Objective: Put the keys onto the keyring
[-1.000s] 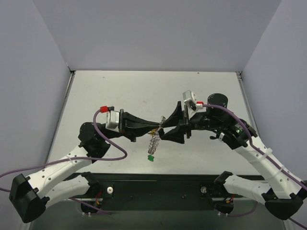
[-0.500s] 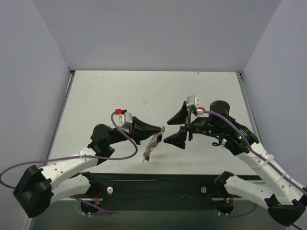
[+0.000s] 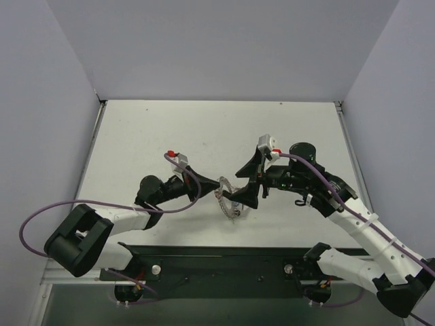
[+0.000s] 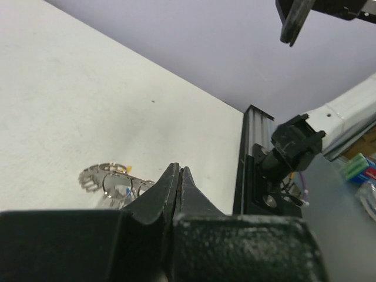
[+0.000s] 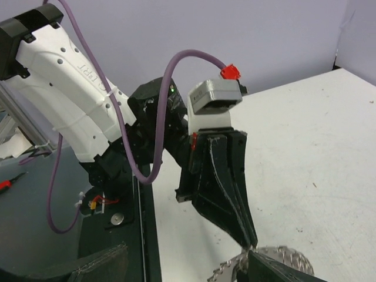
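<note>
The left fingers [image 3: 209, 186] are pressed shut with no gap between the pads, pinching the keyring [image 3: 227, 201] at their very tips; its fringe of small silver pieces trails down from the tips toward the counter [image 3: 170, 129]. In the left wrist view the keyring [image 4: 109, 180] shows just below and to one side of the closed pads, a yellow tag [image 4: 128, 169] among the silver. The right fingers [image 3: 246, 196] stand wide apart and hold nothing, one above and one below the far side of the keyring, so it sits between the two sets of tips; whether the lower right finger touches the fringe I cannot tell. No loose keys show near either set of fingers. The keyring looks like a band of linked silver pieces: light, bumpy and likely to swivel in a narrow pinch. The fringe is loose, so it should swing and may snag on a fingertip. The sound place to hold is the band itself, squarely across it and well into the pads, on the side of the loop opposite the left tips, never by the dangling pieces
</note>
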Tool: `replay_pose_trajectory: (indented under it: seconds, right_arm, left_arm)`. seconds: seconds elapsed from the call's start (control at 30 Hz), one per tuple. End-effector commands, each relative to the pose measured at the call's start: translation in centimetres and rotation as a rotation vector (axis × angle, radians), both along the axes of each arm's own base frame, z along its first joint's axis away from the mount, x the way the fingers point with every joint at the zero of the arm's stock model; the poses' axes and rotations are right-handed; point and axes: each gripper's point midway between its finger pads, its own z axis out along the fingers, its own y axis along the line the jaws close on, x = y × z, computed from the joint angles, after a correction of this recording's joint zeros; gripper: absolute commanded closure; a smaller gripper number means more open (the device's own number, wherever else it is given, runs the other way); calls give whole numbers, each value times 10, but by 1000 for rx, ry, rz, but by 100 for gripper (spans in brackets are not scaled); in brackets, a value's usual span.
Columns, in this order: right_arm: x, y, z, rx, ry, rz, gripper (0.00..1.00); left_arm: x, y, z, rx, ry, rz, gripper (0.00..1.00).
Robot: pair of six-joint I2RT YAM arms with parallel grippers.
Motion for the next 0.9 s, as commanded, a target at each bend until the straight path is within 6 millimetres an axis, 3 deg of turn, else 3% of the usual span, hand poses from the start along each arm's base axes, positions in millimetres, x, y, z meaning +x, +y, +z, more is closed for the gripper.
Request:
replay_pose_trajectory:
  seconds: [0.0, 0.03, 0.13, 0.17, 0.3, 0.37, 0.4, 0.47, 0.5, 0.53, 0.57, 0.63, 0.67, 0.73, 0.87]
  right_arm:
    - [7, 7, 2, 28, -13, 6, 18]
    - [9, 8, -1, 23, -8, 4, 18]
    - [13, 7, -5, 16, -7, -18, 12]
    - [15, 6, -6, 12, -8, -30, 11]
    - [20, 3, -8, 6, -17, -67, 6]
    - [23, 1, -9, 1, -22, -90, 4]
    - [28, -2, -10, -4, -26, -117, 4]
    - [33, -6, -11, 0, -2, -168, 2]
    - [40, -10, -13, -5, -4, -213, 2]
    - [44, -13, -11, 2, -7, -242, 2]
    - [49, -17, -14, 8, 18, -279, 2]
    - [59, -26, -16, 16, 42, -354, 1]
    - [67, -29, -12, 38, 36, -394, 1]
    - [86, -47, -15, 51, 64, -542, 0]
    - [112, -85, -28, 76, 131, -790, 0]
  left_arm:
    - [17, 25, 32, -87, -159, 103, 88]
    - [22, 28, 24, -60, -145, 126, 68]
    - [35, 39, 3, -22, -79, 190, 43]
    - [41, 44, 0, -27, -63, 234, 11]
    - [53, 62, -2, -26, -16, 334, 11]
    - [64, 71, 10, -13, -7, 409, 11]
    - [72, 73, -3, 78, 42, 440, 10]
    - [80, 83, 12, 112, 58, 517, 10]
    - [78, 88, -6, 192, 127, 532, 10]
    - [85, 96, 18, 196, 70, 584, 10]
    - [82, 101, 8, 249, 114, 600, 10]
    - [86, 116, 28, 245, 106, 692, 10]
    - [83, 122, 23, 279, 140, 712, 10]
    - [85, 136, 36, 285, 131, 792, 9]
    - [81, 156, 32, 303, 157, 884, 9]
